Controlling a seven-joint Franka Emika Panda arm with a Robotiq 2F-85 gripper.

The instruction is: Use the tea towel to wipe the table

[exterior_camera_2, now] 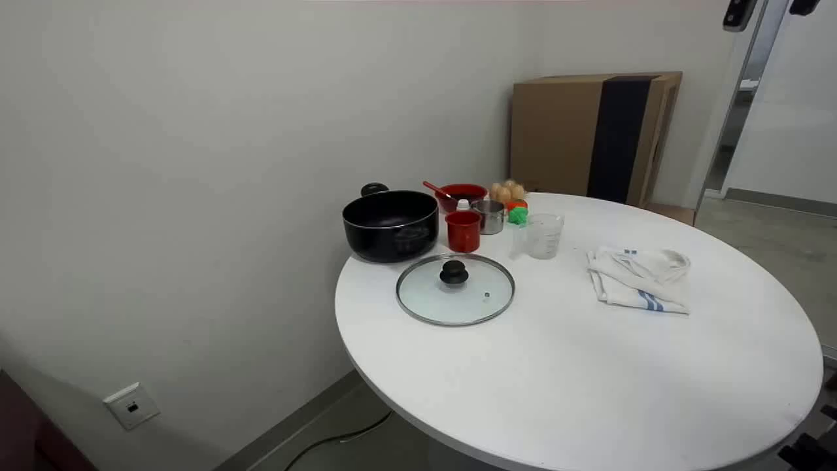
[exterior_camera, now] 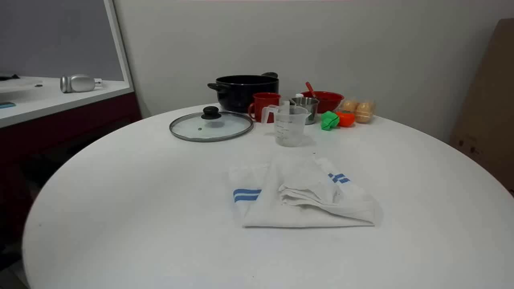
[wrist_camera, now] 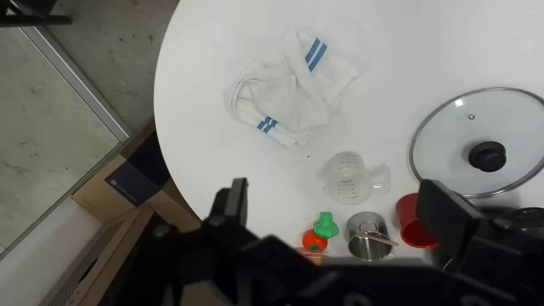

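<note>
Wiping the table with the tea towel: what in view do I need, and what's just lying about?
For the job:
tea towel
table
gripper

Just lying about:
pot
lid
red mug
measuring jug
metal cup
red bowl
tomato
small green thing
eggs
cardboard box

The table (exterior_camera: 140, 208) bears a folded, blue-striped towel (exterior_camera: 301, 196).

Blue-striped white tea towel (exterior_camera: 302, 196), white table (exterior_camera: 140, 192), black pot (exterior_camera_2: 392, 232), red mug (exterior_camera_2: 463, 234)
</note>
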